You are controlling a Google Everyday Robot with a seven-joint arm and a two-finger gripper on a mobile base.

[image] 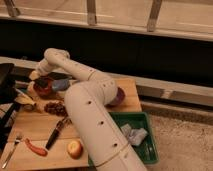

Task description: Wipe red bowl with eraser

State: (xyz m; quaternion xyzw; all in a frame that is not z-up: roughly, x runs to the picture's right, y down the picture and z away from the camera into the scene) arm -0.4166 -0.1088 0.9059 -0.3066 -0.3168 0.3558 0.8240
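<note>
The red bowl (44,86) is small, round and glossy, and stands at the far left of the wooden table (37,125). My arm reaches up from the bottom middle, bends at an elbow and comes down toward the bowl. The gripper (35,76) is well above the bowl's upper left rim. A pale yellowish bit shows at the gripper's tip; I cannot tell whether it is the eraser. The apple (75,148) lies near the table's front edge.
A maroon bowl (119,96) sits at the right, half hidden by my arm. A bluish object (61,84) is beside the red bowl. Grapes (55,107), a knife (56,132), a red chili (36,147), a fork (11,150) and a green tray (150,145) holding a crumpled cloth (133,134) are also here.
</note>
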